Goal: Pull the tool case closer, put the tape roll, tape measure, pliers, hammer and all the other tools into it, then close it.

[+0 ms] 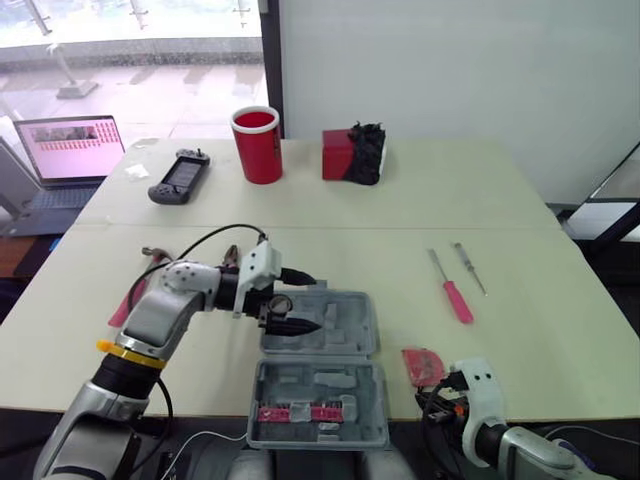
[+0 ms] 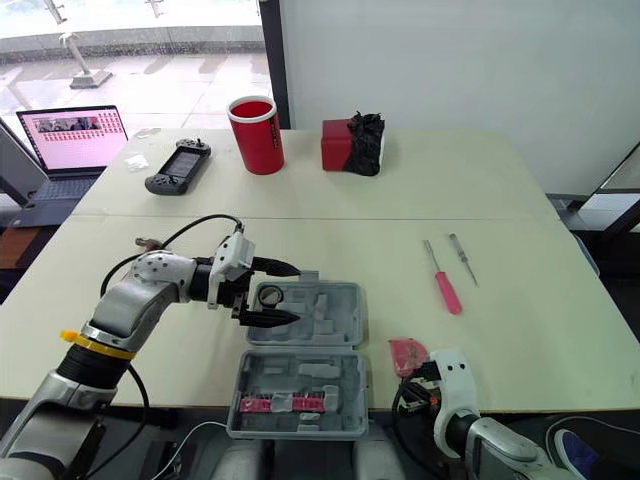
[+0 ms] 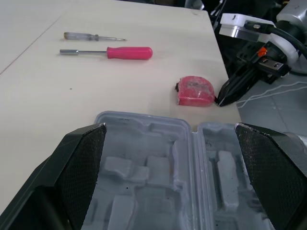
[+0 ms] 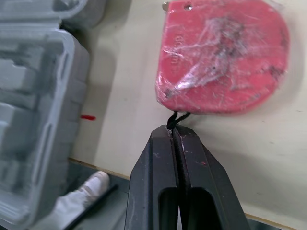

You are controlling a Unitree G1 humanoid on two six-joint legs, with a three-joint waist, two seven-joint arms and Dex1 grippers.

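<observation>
**Tape measure (image 4: pixel 223 57) pinched by its cord, tool case (image 1: pixel 318 385) lying open**

Left arm is stretched out from the robot's left, elbow bent, forearm running across the table (image 1: pixel 400 230), and the left gripper (image 1: pixel 298 324) hangs low over the far half of the case. Its two black fingers are spread wide with nothing between them. Below them are only the moulded grey recesses.

Down at the near right edge of the table the right arm is tucked in low. The right gripper (image 4: pixel 174 132) has its fingers pressed flat together, and the thin black cord of the red, plastic-wrapped tape measure comes out from between their tips. The tape measure itself lies on the table just beyond the fingertips, just to the right of the case and outside it.

The case lies flat, both halves open, at the near edge in front of the robot. A dark ring, by its look the tape roll (image 2: pixel 270 295), sits in the far left corner. A strip of pink pieces (image 1: pixel 300 412) lies in the near half.

Out on the table, the hammer (image 1: pixel 152 254) and pliers (image 1: pixel 232 255) lie beyond the left arm. The pink-handled screwdriver (image 1: pixel 452 288) and the clear-handled screwdriver (image 1: pixel 468 267) lie side by side, well to the right of the case.
</observation>
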